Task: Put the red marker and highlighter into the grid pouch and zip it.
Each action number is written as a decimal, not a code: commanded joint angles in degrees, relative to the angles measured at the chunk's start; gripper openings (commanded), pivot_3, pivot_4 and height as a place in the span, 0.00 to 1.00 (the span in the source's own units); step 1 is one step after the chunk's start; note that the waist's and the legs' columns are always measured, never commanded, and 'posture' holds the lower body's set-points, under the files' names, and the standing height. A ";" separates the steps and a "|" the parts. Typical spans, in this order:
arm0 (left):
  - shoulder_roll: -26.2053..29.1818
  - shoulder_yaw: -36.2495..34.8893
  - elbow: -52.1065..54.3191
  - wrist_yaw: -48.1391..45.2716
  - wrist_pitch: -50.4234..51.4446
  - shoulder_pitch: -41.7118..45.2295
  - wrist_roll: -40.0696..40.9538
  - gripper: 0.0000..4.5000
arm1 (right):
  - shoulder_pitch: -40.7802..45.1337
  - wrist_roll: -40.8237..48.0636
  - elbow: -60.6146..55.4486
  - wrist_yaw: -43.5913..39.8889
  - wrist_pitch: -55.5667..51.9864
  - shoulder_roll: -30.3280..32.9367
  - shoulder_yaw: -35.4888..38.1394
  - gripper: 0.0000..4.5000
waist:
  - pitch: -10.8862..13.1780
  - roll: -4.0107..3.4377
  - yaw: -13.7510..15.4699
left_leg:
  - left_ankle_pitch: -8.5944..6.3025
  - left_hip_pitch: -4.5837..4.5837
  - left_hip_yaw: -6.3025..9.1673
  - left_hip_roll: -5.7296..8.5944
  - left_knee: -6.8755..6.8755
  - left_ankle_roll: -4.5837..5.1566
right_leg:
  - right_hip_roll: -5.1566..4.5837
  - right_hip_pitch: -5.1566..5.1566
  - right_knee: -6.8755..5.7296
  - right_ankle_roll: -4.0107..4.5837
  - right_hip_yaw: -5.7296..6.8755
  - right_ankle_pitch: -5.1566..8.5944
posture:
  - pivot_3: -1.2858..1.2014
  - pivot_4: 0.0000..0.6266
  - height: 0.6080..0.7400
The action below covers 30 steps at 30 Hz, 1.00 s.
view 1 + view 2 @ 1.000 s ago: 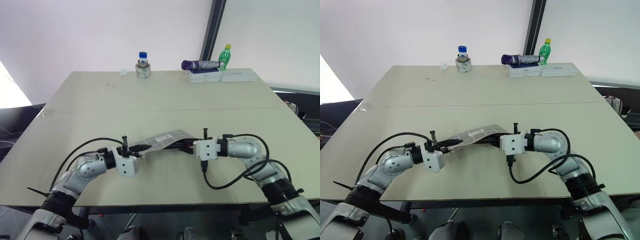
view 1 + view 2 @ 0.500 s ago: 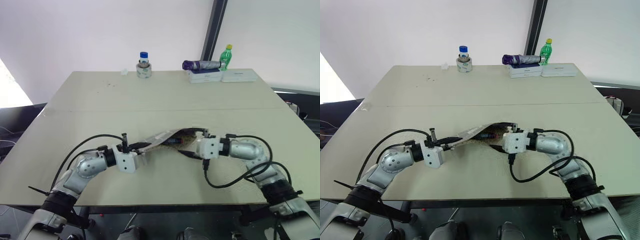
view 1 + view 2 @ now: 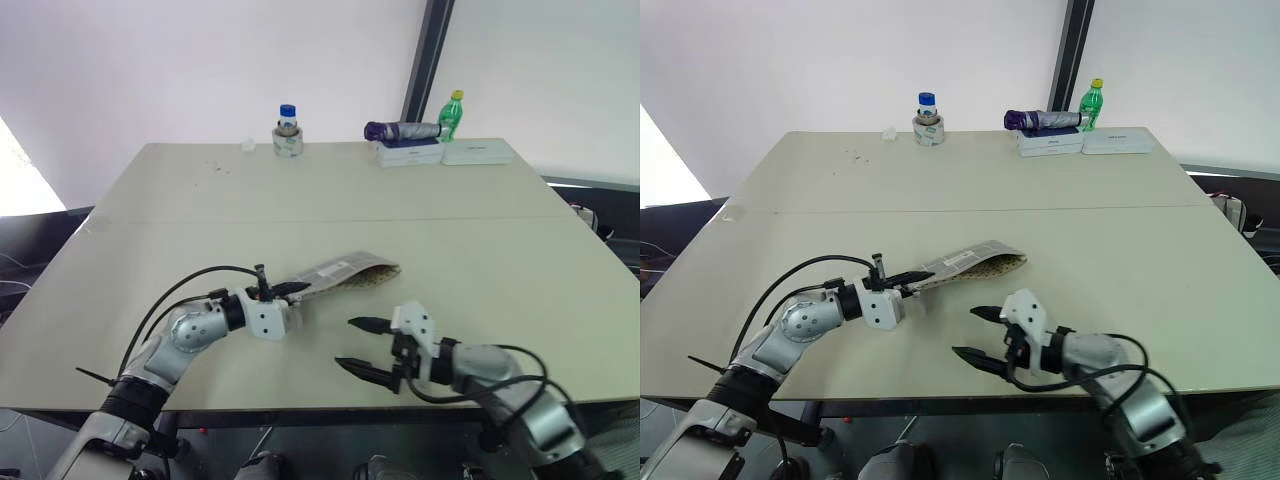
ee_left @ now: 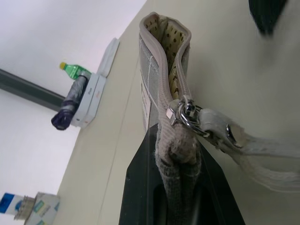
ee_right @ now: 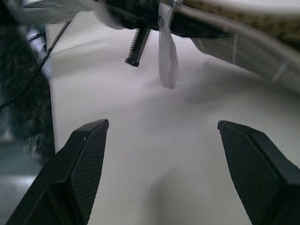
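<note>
Beige counter [image 3: 200, 210], grid pouch [image 3: 345, 272] lying just past the left pincer [image 3: 296, 289], which is clenched on its near end. Zip looks open w/ puller by that pincer; pens prob. inside, can't confirm. Right pincer [image 3: 362, 346] released, empty, nearby. Task looks nearly done.

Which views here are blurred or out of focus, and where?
Left wrist view: the grid pouch and zipper pull are sharp, a dark blurred shape sits at the top corner. Right wrist view: the right gripper is sharp, the pouch beyond it soft.
</note>
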<state>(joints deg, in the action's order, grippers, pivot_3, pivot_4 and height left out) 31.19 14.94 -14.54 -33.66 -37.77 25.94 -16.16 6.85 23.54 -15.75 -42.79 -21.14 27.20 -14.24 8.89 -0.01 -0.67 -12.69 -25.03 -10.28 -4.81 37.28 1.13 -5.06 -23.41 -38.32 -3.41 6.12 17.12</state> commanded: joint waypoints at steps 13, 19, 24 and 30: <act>1.84 1.38 1.40 0.58 -2.17 2.73 -4.11 0.00 | 10.72 0.26 10.69 -0.41 -2.37 -15.75 -1.41 0.86 | 0.00 0.00 -0.04 | 0.00 -0.02 -0.05 0.01 -0.02 0.00 | 0.03 -0.02 -0.01 0.00 0.00 0.00 | 0.52 0.24 1.00; 1.40 1.18 1.12 1.09 -1.80 2.60 -4.02 0.00 | 9.75 0.18 10.71 -1.23 -2.90 -16.06 -0.92 0.34 | 0.00 0.00 -0.03 | 0.00 -0.03 -0.06 0.01 -0.02 0.01 | 0.02 -0.03 -0.01 0.00 0.00 0.00 | 0.52 0.24 1.00; 1.14 0.98 1.06 1.39 -1.54 2.40 -3.66 0.00 | 9.13 -0.22 9.72 -2.33 -2.23 -13.93 0.19 0.01 | 0.00 0.00 -0.07 | -0.01 -0.03 -0.06 0.01 -0.03 0.01 | 0.02 -0.03 -0.01 0.00 0.00 0.00 | 0.52 0.24 1.00; 2.20 0.34 0.33 1.32 -2.78 0.83 -2.70 0.00 | 8.83 0.06 9.87 -8.50 -1.77 -3.40 4.78 0.01 | 0.00 0.00 0.03 | -0.02 -0.03 -0.06 0.02 -0.02 0.03 | -0.02 -0.03 -0.01 0.00 0.00 0.00 | 0.52 0.24 1.00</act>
<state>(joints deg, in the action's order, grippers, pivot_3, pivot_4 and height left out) 32.42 16.87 -14.93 -33.49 -39.65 26.90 -20.59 16.02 23.38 -4.44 -49.19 -23.36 21.66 -12.41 8.89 -0.01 -0.65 -12.70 -25.06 -10.33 -4.79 37.26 1.16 -5.08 -23.44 -38.33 -3.41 6.12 17.12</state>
